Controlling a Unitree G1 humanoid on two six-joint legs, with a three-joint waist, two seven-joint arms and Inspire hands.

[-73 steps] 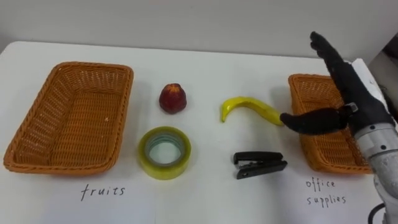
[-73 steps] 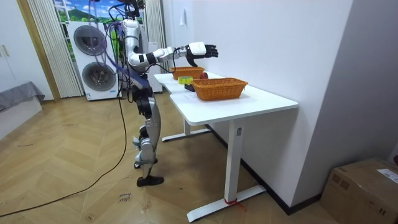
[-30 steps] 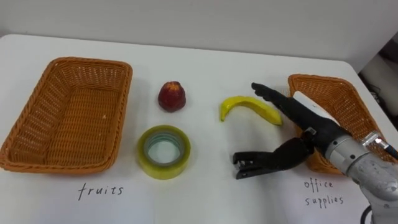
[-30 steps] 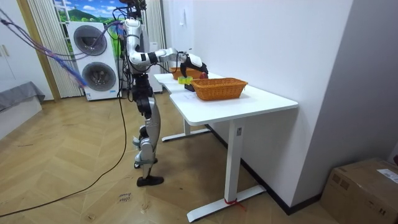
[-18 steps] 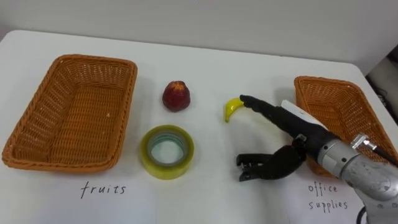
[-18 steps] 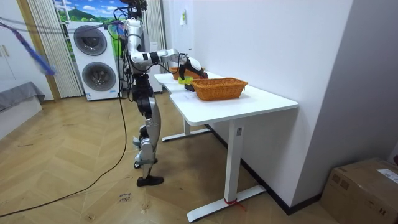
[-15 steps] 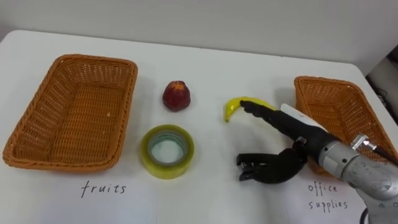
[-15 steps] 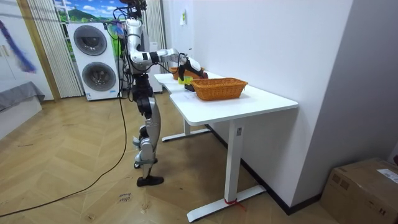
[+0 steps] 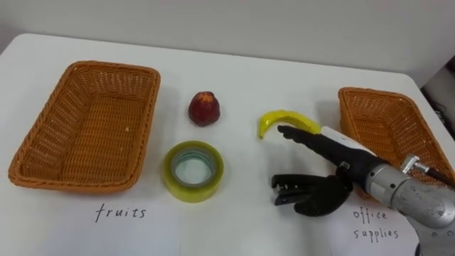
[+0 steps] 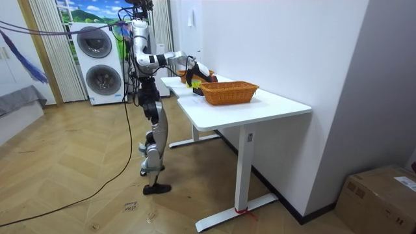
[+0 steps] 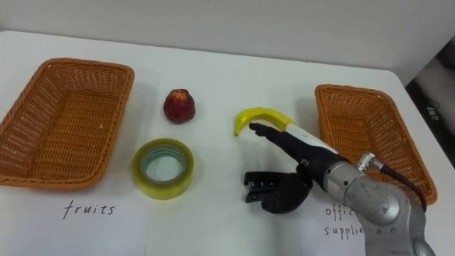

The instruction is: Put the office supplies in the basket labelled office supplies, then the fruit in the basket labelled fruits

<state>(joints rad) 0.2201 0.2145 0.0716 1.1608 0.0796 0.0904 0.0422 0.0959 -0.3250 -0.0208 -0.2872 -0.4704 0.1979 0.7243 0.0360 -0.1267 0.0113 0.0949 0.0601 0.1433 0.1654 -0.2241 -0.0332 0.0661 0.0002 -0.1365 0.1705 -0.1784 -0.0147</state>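
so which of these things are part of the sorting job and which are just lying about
Part of the job: fruits basket, office supplies basket, red fruit, banana, tape roll, black stapler, and the right robot hand, open at the stapler.

Just lying about: washing machines, cardboard box on the floor.

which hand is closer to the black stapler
Right. The right hand is at the stapler, thumb at its right end, fingers stretched beyond it. The left hand is off the tabletop.

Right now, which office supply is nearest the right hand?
The black stapler, at the thumb of the right hand; the yellow tape roll lies farther left.
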